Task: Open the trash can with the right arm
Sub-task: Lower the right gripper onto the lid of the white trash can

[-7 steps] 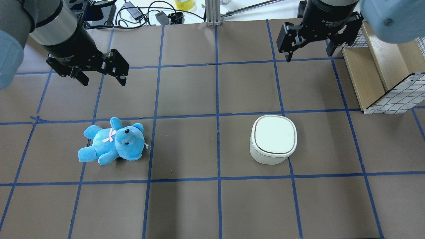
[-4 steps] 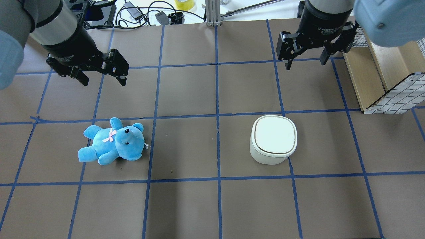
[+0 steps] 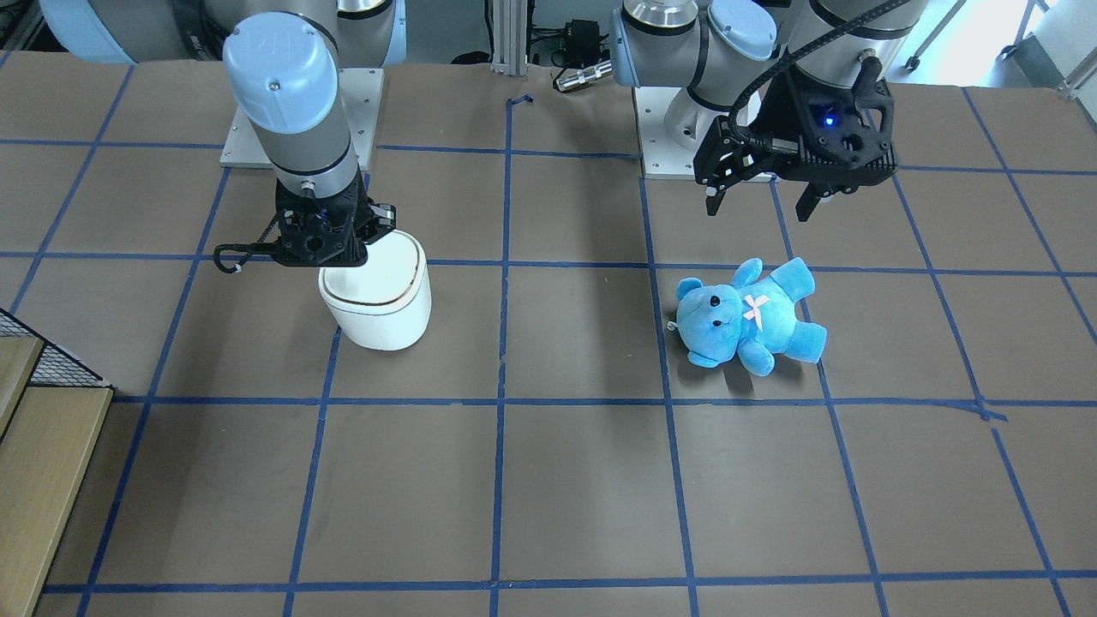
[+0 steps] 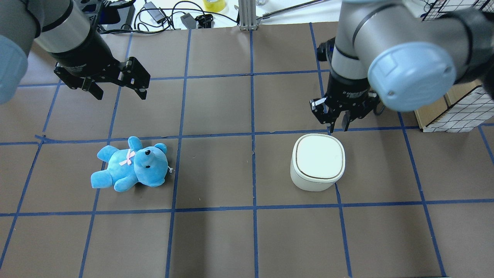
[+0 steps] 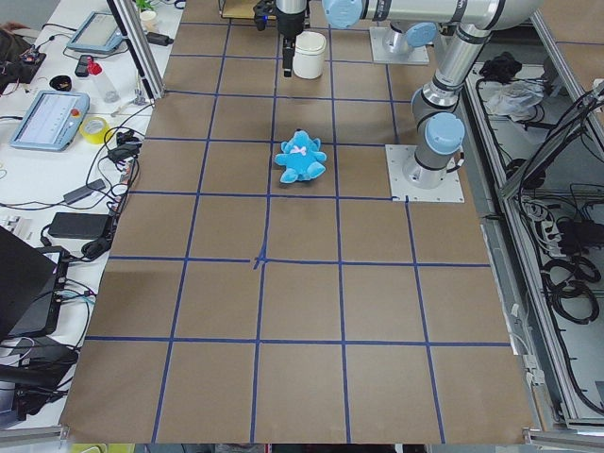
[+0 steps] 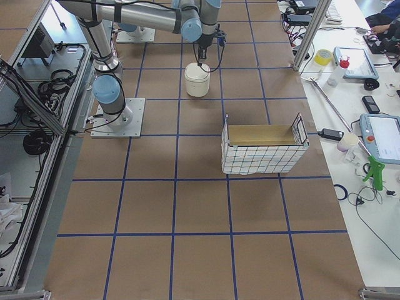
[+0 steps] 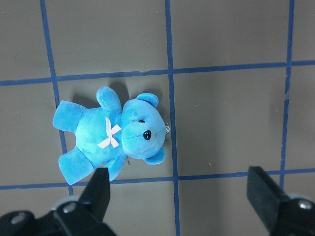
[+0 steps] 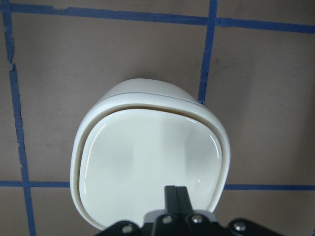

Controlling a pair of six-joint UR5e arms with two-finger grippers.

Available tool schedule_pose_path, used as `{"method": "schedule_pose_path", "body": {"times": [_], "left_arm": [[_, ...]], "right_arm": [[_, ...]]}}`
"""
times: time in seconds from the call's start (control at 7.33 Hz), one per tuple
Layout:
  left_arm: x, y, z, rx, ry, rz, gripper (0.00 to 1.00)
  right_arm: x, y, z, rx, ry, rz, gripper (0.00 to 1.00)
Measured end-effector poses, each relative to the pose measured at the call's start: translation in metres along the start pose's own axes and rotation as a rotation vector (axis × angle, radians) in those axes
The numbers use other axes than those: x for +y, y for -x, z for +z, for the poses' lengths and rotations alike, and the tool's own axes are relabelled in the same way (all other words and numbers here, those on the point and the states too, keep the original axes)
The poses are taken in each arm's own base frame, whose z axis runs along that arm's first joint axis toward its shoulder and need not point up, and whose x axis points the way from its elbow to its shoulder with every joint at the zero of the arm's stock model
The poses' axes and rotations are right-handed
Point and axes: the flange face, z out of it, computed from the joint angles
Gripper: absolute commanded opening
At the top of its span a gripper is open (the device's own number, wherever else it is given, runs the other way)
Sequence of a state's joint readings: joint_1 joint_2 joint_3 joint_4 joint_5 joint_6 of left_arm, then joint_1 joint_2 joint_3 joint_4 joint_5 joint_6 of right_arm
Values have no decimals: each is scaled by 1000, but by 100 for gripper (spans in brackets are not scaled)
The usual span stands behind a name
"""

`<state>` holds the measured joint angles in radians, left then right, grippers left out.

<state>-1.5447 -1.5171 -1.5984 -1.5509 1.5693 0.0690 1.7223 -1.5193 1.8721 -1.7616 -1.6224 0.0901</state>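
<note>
Little can be read; a line of small white lettering runs across the black body of the left gripper [image 4: 120, 94] in the overhead view, too small and blurred to make out; a similar white line sits on the black body of the right gripper [image 4: 338, 128], toward its wrist, equally illegible; the other views show no marking sharp enough to read.
</note>
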Motion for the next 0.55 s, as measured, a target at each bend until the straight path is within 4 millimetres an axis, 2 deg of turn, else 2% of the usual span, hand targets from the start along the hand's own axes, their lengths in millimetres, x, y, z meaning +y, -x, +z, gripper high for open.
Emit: {"method": "schedule_pose_path", "body": {"times": [0.27,0.41,0.55], "left_arm": [[0,0,0,0,0,0,100],[0,0,0,0,0,0,100],[0,0,0,0,0,0,100]], "right_arm": [[-4,4,33,3,18,-8,0],[-7,5,37,3,13,-8,84],[-7,4,26,0,-12,-3,100]]}}
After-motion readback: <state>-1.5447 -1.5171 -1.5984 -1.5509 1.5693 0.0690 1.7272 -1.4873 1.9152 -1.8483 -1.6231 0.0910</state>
